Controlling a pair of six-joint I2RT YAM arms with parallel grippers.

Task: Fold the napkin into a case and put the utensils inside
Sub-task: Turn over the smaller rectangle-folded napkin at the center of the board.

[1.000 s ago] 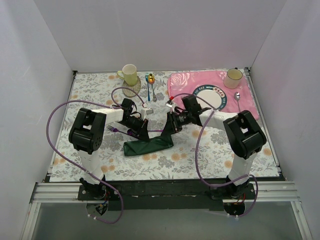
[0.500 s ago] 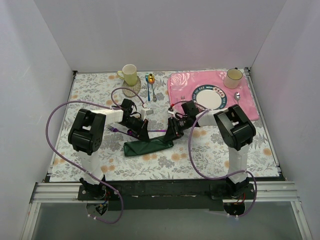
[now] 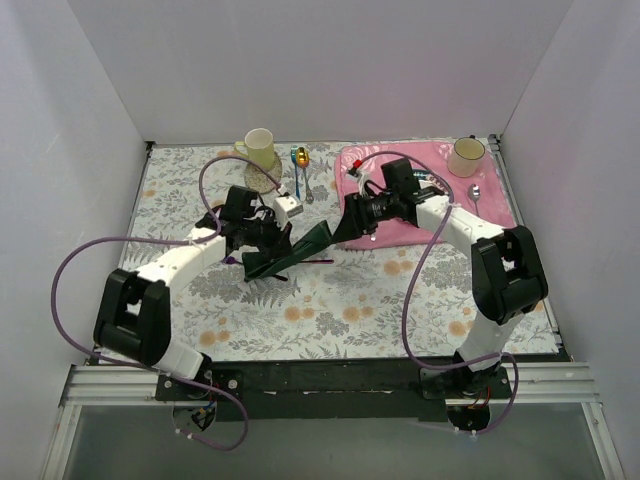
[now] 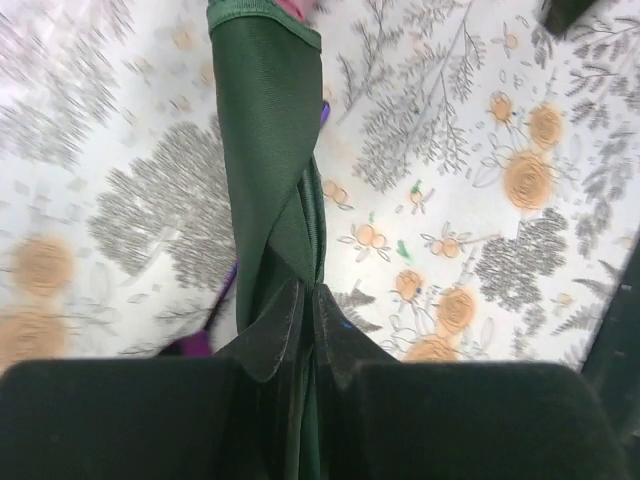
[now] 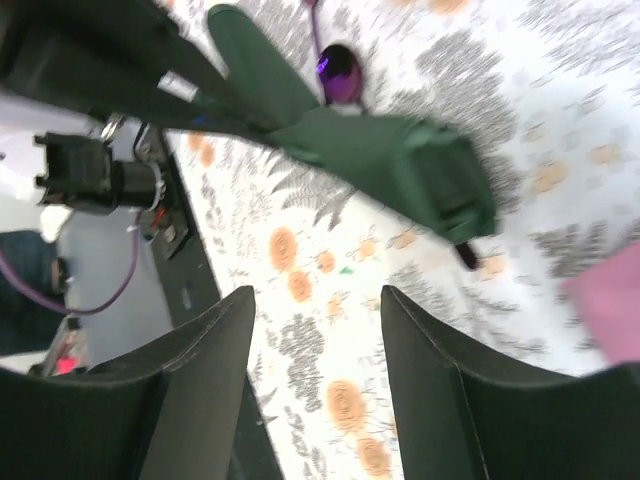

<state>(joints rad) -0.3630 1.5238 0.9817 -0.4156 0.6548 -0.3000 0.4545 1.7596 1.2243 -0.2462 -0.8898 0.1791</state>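
Note:
The dark green napkin (image 3: 295, 250) is a narrow folded strip, slanting from lower left up to the right over the floral tablecloth. My left gripper (image 3: 256, 262) is shut on its middle, and in the left wrist view the cloth (image 4: 265, 150) runs away from the pinched fingers (image 4: 285, 320). My right gripper (image 3: 343, 227) stands open just past the strip's right end, apart from it. In the right wrist view the napkin (image 5: 380, 160) lies ahead of the open jaws (image 5: 318, 300). A purple spoon bowl (image 5: 335, 62) shows beside the cloth. A thin purple handle (image 3: 320, 261) pokes out below the strip.
A pink rose placemat (image 3: 500, 210) at the back right carries a plate (image 3: 432, 186), a cup (image 3: 466, 155) and a silver spoon (image 3: 476, 195). A yellow-green mug (image 3: 259, 148) and blue and gold spoons (image 3: 299, 165) sit at the back centre.
My right gripper opened, let go of the napkin's right end and drew back toward the placemat. The left arm stretched forward, lifting the strip up off the table and tilting it.

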